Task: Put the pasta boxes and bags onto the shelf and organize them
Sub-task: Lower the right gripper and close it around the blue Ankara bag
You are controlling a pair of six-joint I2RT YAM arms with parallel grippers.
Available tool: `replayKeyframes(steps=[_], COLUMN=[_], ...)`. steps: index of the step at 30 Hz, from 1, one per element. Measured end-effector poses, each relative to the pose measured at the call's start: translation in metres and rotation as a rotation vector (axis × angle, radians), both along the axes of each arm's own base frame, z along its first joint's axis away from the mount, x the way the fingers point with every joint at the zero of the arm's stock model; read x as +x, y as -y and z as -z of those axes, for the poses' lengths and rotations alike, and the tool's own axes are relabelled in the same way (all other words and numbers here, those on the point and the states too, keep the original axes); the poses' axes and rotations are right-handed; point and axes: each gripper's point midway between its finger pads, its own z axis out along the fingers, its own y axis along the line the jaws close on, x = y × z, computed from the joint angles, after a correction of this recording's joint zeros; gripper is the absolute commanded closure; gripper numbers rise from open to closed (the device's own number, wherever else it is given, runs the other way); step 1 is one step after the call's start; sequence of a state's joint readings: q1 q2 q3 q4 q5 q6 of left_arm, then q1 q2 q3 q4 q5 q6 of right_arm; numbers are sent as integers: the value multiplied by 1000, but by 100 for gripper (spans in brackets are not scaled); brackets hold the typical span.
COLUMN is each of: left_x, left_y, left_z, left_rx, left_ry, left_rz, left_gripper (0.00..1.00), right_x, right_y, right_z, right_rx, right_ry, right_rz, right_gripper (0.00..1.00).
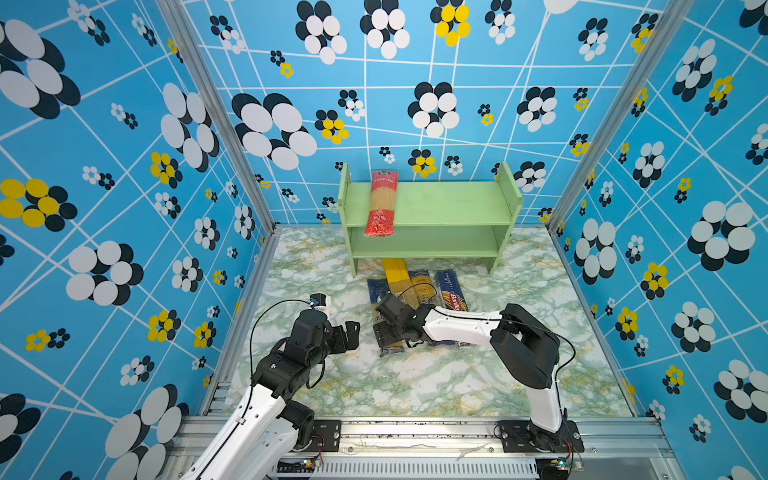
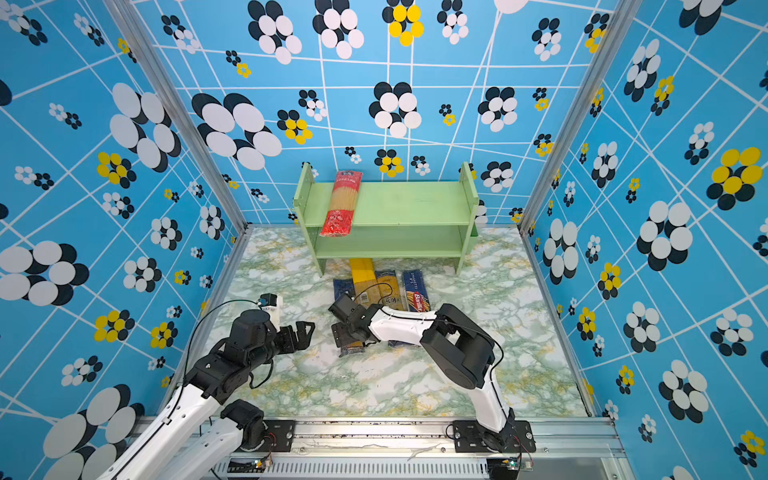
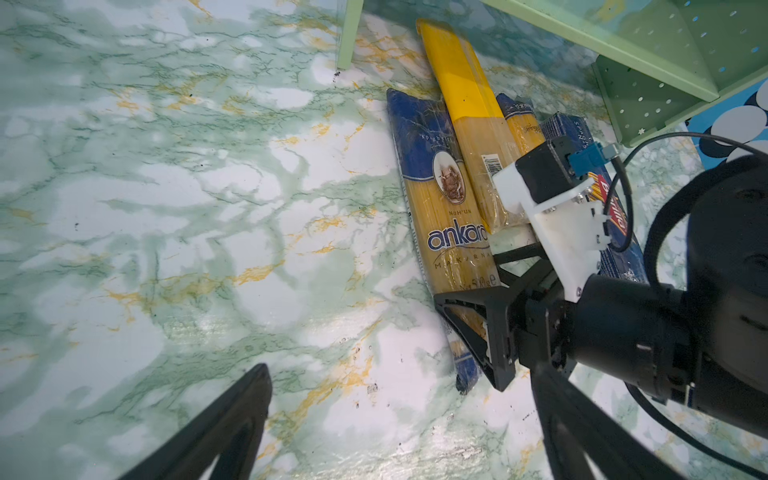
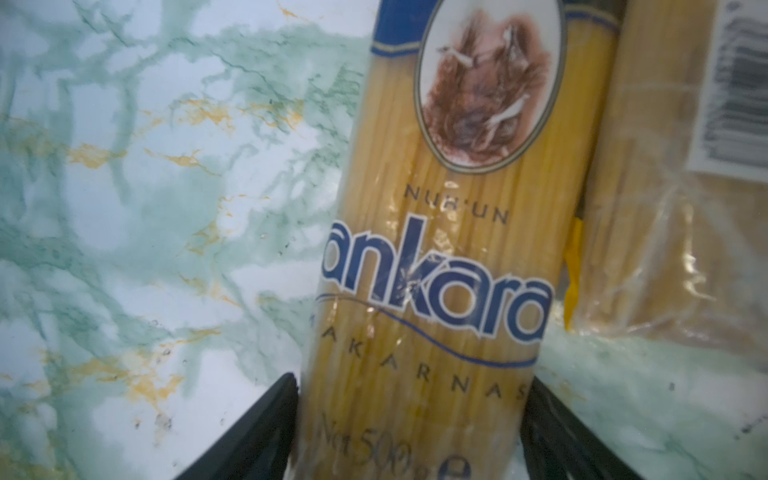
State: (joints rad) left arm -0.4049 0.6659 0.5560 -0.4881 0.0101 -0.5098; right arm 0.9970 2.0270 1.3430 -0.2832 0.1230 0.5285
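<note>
A: How many packs are on the shelf [image 1: 432, 203]?
B: Just one. The red bag [image 1: 382, 203] lies on the top board, near the left side. Its end pokes out over the front edge. The lower board has nothing on it.
A: Where are the others?
B: Four lie close together on the table [image 1: 415, 382], just in front of the shelf. They are the Ankara bag [image 3: 440, 216], the yellow bag [image 3: 465, 104], a blue bag [image 3: 521, 129] and the box [image 1: 451, 291].
A: What is the right claw [image 4: 411, 424] doing?
B: It is down over the Ankara bag, with one finger close on each side. I can't tell if it is squeezing yet.
A: And the left claw [image 1: 348, 334]?
B: It is wide open and holds nothing. It hangs over the table, just beside the packs.
A: So there's lots left to do?
B: I think so. One is in and four are to go, and the red bag may need straightening
</note>
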Motion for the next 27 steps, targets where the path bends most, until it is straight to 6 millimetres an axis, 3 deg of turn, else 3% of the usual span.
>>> replayKeyframes(steps=[7,22,27], left_x=[1,1,0], left_y=[0,-3,-3], left_z=[2,5,7], left_rx=[-1,-9,-10], left_ry=[-10,-15,-18], left_rz=[-2,-14,-13], left_gripper=[1,1,1], right_x=[3,5,5], right_y=[-4,-6,-6], right_z=[1,-4,-6], right_rx=[-22,-35,-43], right_ry=[7,16,16], right_rz=[3,8,-3], right_gripper=[23,55,72])
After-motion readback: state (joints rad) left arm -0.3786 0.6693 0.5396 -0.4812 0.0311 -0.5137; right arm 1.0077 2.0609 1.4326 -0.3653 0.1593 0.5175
